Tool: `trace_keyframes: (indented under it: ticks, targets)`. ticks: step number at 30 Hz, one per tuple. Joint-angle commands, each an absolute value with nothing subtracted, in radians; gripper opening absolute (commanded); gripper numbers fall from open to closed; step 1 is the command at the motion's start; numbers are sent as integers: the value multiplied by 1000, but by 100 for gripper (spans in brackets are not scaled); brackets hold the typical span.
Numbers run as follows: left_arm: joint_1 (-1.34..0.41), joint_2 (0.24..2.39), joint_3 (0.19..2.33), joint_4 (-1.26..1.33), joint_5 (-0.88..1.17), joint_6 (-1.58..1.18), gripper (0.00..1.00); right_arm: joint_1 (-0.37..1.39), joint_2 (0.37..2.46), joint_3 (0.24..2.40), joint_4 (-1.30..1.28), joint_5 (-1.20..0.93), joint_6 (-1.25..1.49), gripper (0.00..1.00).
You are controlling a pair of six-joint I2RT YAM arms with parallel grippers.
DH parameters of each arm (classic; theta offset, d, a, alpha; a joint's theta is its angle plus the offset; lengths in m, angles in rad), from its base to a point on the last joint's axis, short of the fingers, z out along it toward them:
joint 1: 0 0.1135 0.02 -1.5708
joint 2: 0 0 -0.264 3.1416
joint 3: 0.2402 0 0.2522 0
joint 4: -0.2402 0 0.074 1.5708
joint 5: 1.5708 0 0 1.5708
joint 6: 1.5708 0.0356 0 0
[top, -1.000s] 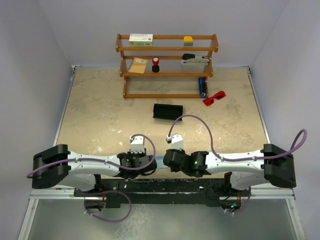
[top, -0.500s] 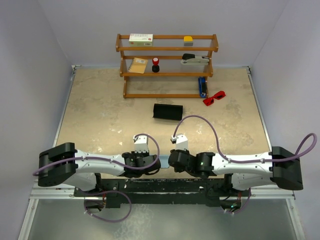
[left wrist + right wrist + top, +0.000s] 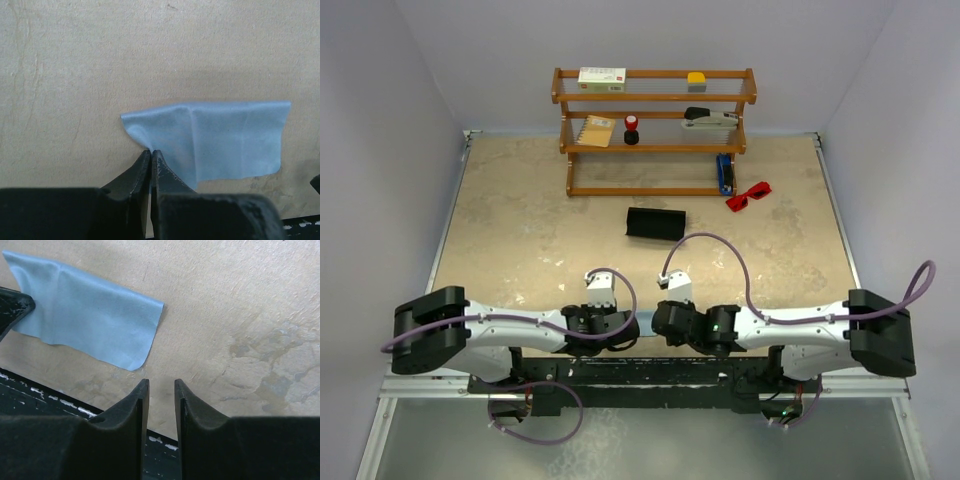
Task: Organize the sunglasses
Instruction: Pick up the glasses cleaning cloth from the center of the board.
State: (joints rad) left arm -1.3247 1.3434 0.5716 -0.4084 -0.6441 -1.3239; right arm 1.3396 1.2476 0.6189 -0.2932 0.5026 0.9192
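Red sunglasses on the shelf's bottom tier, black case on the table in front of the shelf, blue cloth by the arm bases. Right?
Not quite. The sunglasses lie on the table just right of the shelf, not on any tier; the top external view shows it. The case and cloth are as you say.

red sunglasses point(image 3: 748, 195), light blue cloth point(image 3: 220, 140), black case point(image 3: 655, 224), mottled beige table point(image 3: 520, 230).

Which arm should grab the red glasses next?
Probably the right. The red glasses lie on the far right side, nearer that arm, and the right gripper is open and empty. The left gripper is pinched shut on the blue cloth.
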Motion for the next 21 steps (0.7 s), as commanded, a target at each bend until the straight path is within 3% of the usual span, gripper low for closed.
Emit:
trace_keyframes:
  ticks: [1, 21]
  targets:
    - [-1331, 1308, 568, -435, -650, -1307, 0, 1337, 1289, 659, -248, 508, 960, 31]
    - [-1331, 1230, 519, -426, -637, -1254, 0, 1336, 1488, 757, -215, 522, 1049, 35]
